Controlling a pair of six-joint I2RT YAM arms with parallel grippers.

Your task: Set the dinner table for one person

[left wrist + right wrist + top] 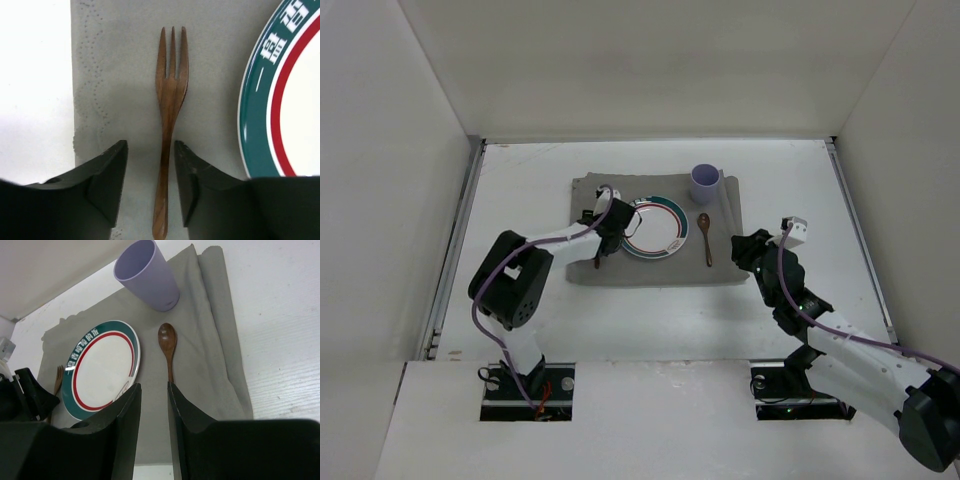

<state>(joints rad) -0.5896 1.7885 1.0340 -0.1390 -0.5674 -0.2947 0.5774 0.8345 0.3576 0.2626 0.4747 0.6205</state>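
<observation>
A grey cloth mat lies on the white dinner table. On the mat are a white plate with green and red rings, a purple cup, a wooden spoon right of the plate, and a wooden fork left of it. My left gripper is open and low over the mat. The fork's handle lies between its jaws with a gap on each side. My right gripper is slightly open and empty, hovering off the mat's right edge, with the spoon ahead of it.
The mat's right edge is folded into a ridge beside the cup. Metal rails run along the table's sides, and white walls enclose it. Bare tabletop lies right of the mat.
</observation>
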